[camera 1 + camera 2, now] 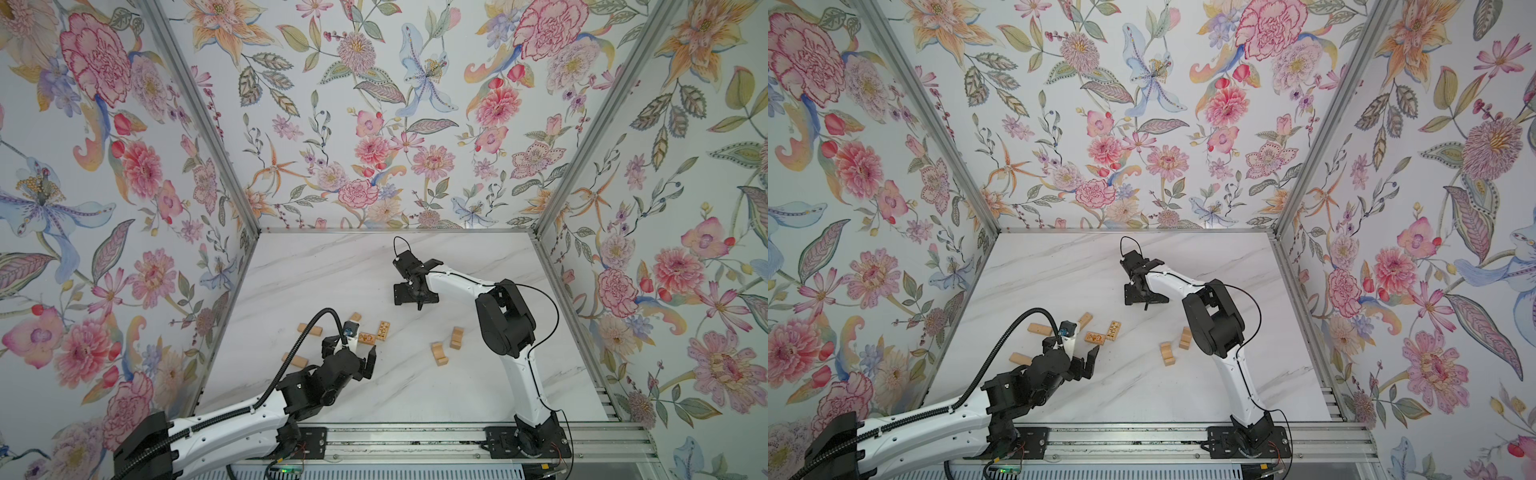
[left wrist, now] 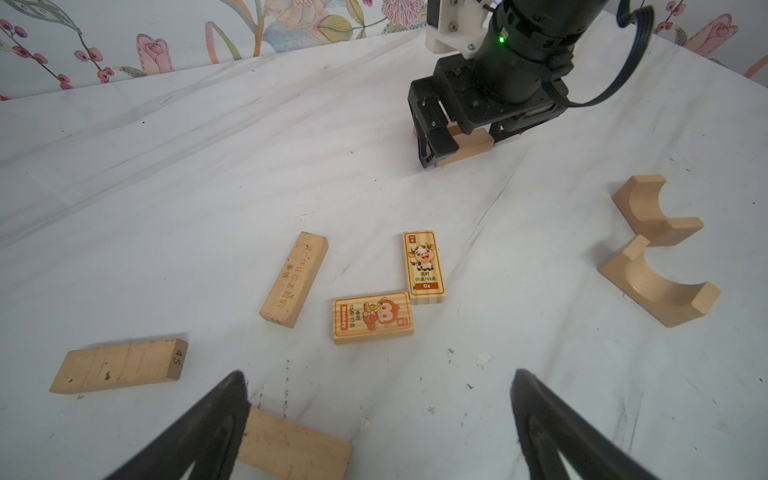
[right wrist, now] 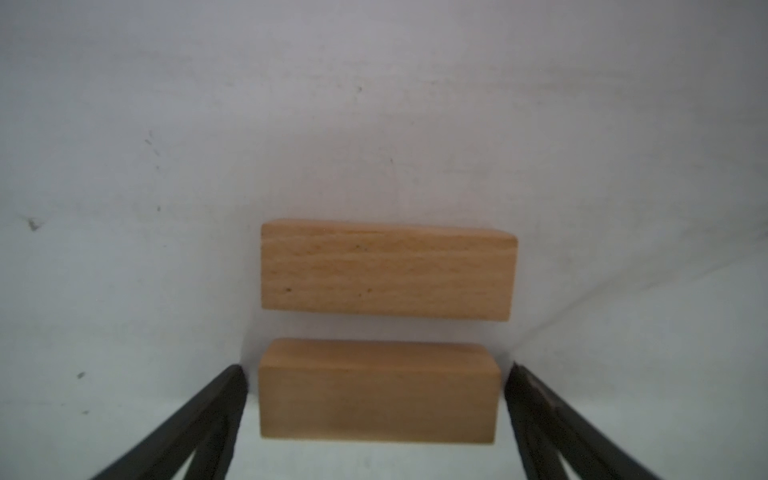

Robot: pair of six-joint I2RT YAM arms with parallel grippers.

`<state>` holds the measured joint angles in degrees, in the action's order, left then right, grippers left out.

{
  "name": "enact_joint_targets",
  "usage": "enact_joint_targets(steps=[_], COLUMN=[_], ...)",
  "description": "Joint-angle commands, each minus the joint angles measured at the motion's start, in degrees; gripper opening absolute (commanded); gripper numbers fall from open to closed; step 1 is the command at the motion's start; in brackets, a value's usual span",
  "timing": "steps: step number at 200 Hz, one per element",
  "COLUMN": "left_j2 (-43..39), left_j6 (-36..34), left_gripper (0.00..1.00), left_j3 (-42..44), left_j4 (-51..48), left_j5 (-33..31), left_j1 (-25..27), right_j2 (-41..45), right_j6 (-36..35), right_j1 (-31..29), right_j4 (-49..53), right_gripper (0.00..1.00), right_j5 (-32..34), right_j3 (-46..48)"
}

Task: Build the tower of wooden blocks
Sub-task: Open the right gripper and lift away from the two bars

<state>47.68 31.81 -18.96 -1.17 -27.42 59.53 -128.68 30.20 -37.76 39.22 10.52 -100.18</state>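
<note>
At 12 o'clock on the table (image 1: pixel 478 395), 2 tower bars (image 3: pixel 386 270) are laid parallel. 1 is straddled by the right gripper (image 3: pixel 376 370), jaws apart, and could be dragged askew on withdrawal. The left gripper (image 2: pixel 380 374) is spread, empty.

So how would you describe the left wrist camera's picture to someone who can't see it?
Scattered on a white marble table lie three plain wooden bars, an ox block, a monkey block and two arches. The left gripper's open fingers loom in the foreground; farther off, the right gripper stands over more blocks.
</note>
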Motion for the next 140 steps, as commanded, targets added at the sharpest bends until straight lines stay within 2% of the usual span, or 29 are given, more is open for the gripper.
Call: enact_joint_targets(steps=[1,57,140], left_j2=[-0.4,-2.4,-8.6], left_j6=[-1.5,-1.3,4.7], left_gripper=[0.99,0.99,0.99], left_j3=[-2.3,-4.0,-6.6], left_j4=[-0.1,-3.7,-13.6], left_j5=[-1.5,-2.4,-2.1], left_j1=[-0.4,-0.7,-0.6], right_j2=[1.2,9.9,22.4], right_j6=[-1.0,-0.4,3.2], right_j1=[0.2,-1.6,-8.3], right_j4=[1.6,3.3,3.5], right_gripper=[0.99,0.99,0.99], right_j5=[0.0,1.3,1.3], right_j3=[-0.6,1.8,11.1])
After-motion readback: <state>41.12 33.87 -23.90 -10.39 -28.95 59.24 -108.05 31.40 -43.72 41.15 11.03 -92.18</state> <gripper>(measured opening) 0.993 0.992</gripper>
